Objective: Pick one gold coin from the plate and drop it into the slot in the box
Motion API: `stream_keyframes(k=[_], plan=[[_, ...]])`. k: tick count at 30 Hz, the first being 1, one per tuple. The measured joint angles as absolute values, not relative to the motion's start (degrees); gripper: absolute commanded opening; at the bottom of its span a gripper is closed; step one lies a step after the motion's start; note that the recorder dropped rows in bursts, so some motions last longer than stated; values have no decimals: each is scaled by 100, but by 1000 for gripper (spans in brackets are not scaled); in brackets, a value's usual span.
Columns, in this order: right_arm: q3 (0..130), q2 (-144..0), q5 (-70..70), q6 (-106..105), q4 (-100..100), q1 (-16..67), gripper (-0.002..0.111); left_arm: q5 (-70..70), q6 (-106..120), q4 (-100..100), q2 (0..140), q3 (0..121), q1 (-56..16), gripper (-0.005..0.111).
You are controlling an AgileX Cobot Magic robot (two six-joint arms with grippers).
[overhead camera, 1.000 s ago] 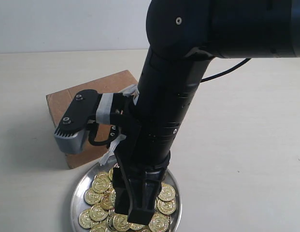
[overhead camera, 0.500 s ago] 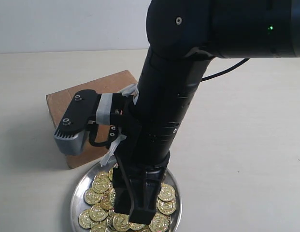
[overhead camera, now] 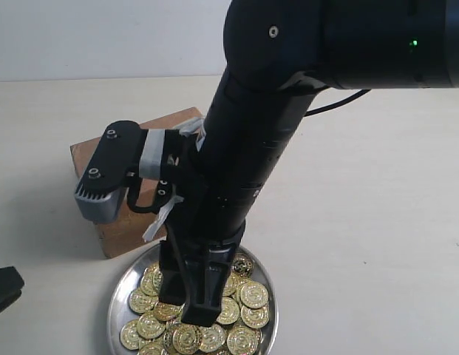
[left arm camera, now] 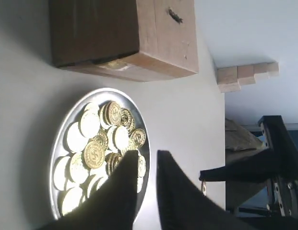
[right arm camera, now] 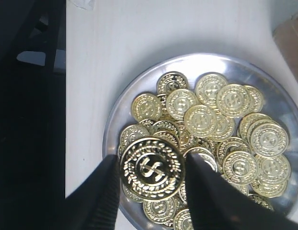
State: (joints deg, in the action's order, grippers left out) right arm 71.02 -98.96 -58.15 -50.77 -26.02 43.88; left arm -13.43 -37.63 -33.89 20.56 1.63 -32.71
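The shiny silver plate (overhead camera: pixel 114 307) lies at the near edge, heaped with gold coins (overhead camera: pixel 251 296). Just behind it stands the brown cardboard box (overhead camera: pixel 92 159). My right gripper (overhead camera: pixel 188 314) hangs above the plate. In the right wrist view this gripper (right arm camera: pixel 151 165) is shut on one gold coin (right arm camera: pixel 152 168), pinched by its edges and lifted clear of the heap in the plate (right arm camera: pixel 115 120). The left wrist view shows the box (left arm camera: pixel 115 33), its dark slot (left arm camera: pixel 175 16) and the plate (left arm camera: pixel 55 143). My left gripper (left arm camera: pixel 148 158) is open a little, empty, beside the plate's rim.
The right arm's grey wrist camera (overhead camera: pixel 103 174) overhangs the box's near corner. A dark tip of the left arm (overhead camera: pixel 4 288) shows at the left edge. Stacked wooden blocks (left arm camera: pixel 244 76) and a dark frame (left arm camera: pixel 278 163) lie beyond the table.
My right gripper has shifted slightly left, with one coin in it. The left arm's tip has come into the exterior view.
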Motion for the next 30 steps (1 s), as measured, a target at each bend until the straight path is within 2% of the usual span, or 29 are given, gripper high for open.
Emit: stream_keyframes(k=[3, 5, 11, 17, 30], plan=[[7102, -9896, -5791, -5077, -2602, 4388, 22, -1367, -3621, -3483, 2543, 487, -3393, 48], [7102, -9896, -5779, -5081, -2602, 4388, 22, -1459, -3464, -3517, 2948, 806, -3411, 51], [7102, -9896, -5739, -5182, -2587, 4388, 22, -1639, -1676, -5025, 4293, 1539, -3433, 51], [7102, -9896, -5411, -5206, -2502, 4388, 22, -2495, 939, -7070, 5658, 2085, -3433, 51], [7102, -9861, -5108, -5226, -2433, 4366, 22, -2743, 1607, -7210, 6302, 2481, -3433, 51]])
